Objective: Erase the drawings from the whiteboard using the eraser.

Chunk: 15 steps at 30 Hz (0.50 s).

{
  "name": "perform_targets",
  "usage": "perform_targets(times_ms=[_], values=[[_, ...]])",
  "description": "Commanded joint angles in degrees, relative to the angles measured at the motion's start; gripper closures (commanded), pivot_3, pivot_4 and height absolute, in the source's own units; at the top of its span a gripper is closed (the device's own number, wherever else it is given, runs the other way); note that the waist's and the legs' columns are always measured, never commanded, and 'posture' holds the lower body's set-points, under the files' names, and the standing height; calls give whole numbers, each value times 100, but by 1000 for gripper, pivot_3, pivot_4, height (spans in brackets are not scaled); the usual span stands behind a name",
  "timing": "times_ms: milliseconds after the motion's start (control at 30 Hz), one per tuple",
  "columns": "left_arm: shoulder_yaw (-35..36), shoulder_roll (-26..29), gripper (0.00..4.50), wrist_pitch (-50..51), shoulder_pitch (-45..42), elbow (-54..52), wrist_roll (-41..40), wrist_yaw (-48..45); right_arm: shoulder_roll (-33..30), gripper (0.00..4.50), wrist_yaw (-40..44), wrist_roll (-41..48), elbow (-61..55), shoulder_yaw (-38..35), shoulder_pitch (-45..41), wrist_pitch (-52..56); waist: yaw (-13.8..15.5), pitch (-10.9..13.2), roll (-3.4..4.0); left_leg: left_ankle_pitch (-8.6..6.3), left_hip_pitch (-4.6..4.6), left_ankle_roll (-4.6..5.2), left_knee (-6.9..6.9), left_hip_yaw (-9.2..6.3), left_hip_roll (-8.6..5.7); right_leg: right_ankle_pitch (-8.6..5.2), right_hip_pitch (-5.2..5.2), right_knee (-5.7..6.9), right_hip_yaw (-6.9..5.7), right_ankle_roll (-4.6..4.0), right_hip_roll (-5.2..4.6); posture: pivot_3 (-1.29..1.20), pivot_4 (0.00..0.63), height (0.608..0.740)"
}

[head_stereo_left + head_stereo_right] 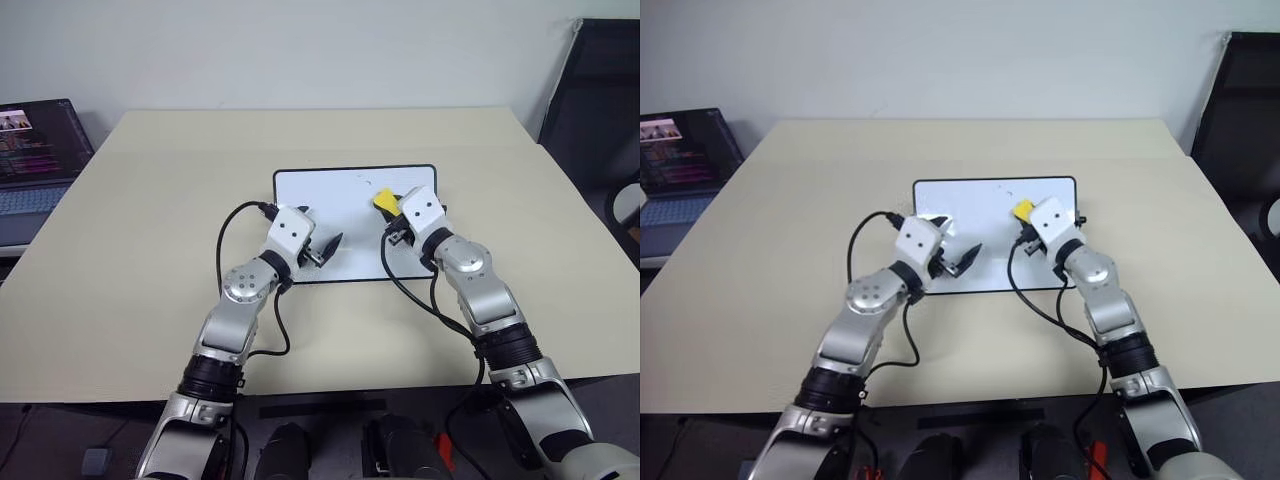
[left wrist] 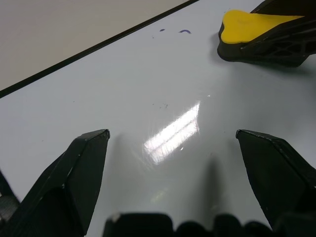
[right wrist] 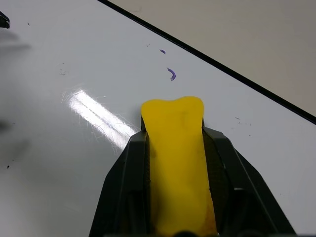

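The right claw (image 3: 173,148) is clamped on the eraser (image 3: 176,158), low over the whiteboard's (image 1: 330,190) far right part. The remaining drawings (image 3: 171,74) lie just ahead of the eraser's tip, toward the far frame. The left claw (image 2: 173,148) hovers open and empty.

I see a beige table (image 1: 140,250) carrying the whiteboard (image 1: 330,195), which lies flat near its middle, long side running left to right. At the table's far left edge a laptop (image 1: 35,160) sits open, screen lit.
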Motion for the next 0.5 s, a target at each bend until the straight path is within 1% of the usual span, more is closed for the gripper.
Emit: perform_targets(times_ms=[33,300,433,500], values=[[-3,-30,0,-181,-146,-27,-12,-20,94,3371,-121,-9,216,-51,-299,-80,-15,0,0,0,0,0,0,0,0,0,0,0,0,0,0,0,150,740],[42,18,0,-167,-88,-79,-19,-4,416,3371,-272,-23,1156,-5,-1117,-700,-34,1,1,0,-9,0,-5,1,5,0,-12,1,1,0,5,0,150,740],[77,64,0,-135,-76,-103,-19,-1,533,3371,-293,-18,1465,-1,-1324,-899,-28,1,2,0,-45,0,-5,7,3,2,-47,1,6,-1,2,0,150,740],[93,83,0,-124,-71,-114,-16,9,563,3371,-301,-19,1575,-3,-1372,-972,-28,1,2,0,-45,0,-6,7,4,2,-48,0,6,-1,1,0,150,740]])
